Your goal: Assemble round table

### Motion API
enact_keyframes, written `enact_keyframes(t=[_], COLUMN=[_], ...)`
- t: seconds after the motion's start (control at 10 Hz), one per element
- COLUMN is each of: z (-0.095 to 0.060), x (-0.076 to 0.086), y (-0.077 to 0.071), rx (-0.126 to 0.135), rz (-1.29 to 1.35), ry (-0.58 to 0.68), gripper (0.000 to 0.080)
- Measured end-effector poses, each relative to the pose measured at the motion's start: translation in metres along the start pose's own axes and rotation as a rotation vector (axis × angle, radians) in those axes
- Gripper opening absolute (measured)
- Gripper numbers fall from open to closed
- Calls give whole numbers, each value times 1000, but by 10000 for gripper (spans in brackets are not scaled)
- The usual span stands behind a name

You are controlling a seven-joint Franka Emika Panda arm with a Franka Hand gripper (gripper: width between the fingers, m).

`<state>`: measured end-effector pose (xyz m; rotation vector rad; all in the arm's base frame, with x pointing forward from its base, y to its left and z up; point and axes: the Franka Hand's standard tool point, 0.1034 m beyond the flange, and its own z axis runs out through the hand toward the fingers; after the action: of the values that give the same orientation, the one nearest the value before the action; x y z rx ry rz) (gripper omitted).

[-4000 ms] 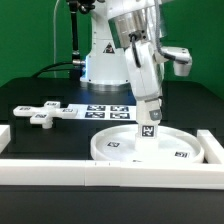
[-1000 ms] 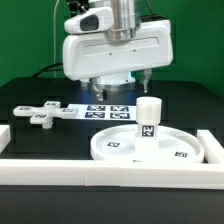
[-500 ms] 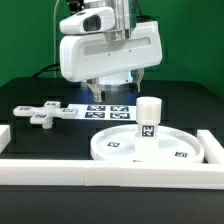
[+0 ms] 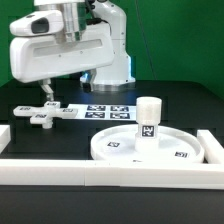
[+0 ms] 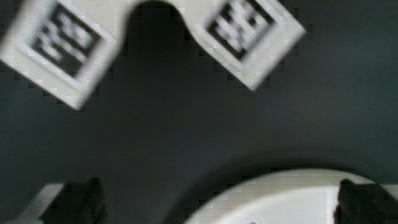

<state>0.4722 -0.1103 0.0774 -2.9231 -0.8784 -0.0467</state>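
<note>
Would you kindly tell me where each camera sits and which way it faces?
Exterior view: off the arm, facing it across the white wall; shows disc, upright leg, foot and the arm.
Wrist view: on the wrist, facing down at the table; of the end effector, only two dark fingertips.
Shared: the cross-shaped foot, seen close from the wrist.

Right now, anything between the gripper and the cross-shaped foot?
Nothing visible. The gripper, open, hangs over the table beside the cross-shaped foot at the exterior view's left, with only air between them. The leg stands on the disc off to the exterior view's right, out of that path.
</note>
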Motion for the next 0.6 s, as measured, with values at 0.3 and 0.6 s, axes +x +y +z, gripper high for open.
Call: enact_keyframes(t=[0.3, 0.6], z=[1, -6], x=[1, -5], y=[-2, 21], rx=[2, -102], rz=[1, 36], ry=[-1, 46], gripper=[649, 649])
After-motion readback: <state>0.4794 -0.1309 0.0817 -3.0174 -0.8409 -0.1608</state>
